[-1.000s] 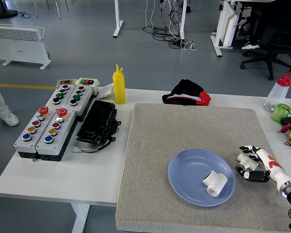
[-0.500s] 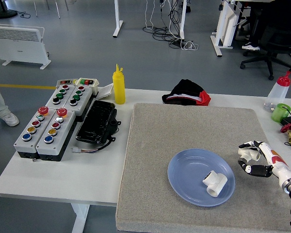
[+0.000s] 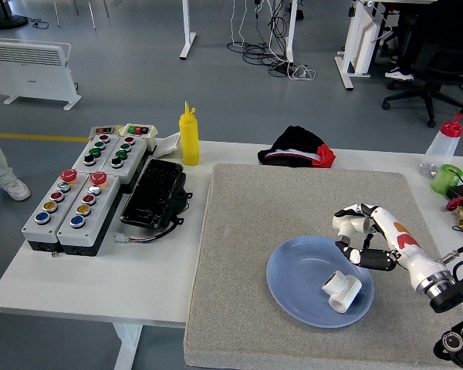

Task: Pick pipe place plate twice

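A blue plate (image 3: 293, 289) lies on the grey mat (image 3: 293, 208) near the front. A white pipe tee (image 3: 341, 291) lies in the plate's right part. My right hand (image 3: 356, 237) reaches in from the lower right and is shut on a second white pipe piece (image 3: 349, 227). It holds this piece above the plate's upper right rim. The left arm is out of view.
Several grey button boxes (image 3: 85, 193) and a black case (image 3: 154, 193) stand at the left. A yellow squeeze bottle (image 3: 189, 136) and a black and red cloth (image 3: 297, 148) are at the back. A clear bottle (image 3: 445, 142) and a green cup (image 3: 447, 178) stand at the right edge.
My right hand has lifted the second pipe piece from the mat right of the plate and carried it left, up to the plate's rim. The pipe tee in the plate has not moved.
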`<move>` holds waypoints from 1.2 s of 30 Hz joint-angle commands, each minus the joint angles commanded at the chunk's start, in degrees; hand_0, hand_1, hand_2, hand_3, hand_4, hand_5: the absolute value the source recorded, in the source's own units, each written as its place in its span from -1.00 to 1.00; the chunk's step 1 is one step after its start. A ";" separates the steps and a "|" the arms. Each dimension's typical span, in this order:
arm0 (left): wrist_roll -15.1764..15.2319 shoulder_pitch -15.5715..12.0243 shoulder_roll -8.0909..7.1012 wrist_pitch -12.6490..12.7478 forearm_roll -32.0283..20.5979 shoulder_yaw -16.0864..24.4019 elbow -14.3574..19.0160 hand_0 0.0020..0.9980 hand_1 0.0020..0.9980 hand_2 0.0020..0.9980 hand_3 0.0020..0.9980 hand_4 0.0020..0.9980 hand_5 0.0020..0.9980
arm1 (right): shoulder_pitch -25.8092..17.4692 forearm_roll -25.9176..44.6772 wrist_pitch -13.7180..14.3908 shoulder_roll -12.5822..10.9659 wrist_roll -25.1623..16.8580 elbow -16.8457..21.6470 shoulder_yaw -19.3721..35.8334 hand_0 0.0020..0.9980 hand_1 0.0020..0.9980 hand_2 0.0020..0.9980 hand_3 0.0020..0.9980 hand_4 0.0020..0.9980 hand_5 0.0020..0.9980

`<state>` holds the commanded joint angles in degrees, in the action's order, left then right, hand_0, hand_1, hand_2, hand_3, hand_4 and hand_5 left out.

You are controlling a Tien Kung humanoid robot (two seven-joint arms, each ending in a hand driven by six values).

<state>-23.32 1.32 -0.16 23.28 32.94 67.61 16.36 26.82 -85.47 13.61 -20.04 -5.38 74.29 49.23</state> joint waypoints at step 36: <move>0.16 0.37 -0.09 0.22 -0.42 -0.25 -0.07 0.21 0.19 0.41 0.45 0.11 1.00 | -0.02 0.20 0.10 1.48 0.75 2.42 1.45 0.99 0.84 1.00 0.93 0.58 -0.47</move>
<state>-23.16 1.68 -0.25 23.51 32.52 67.35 16.29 26.80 -85.26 13.71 -18.56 -4.62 76.71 50.68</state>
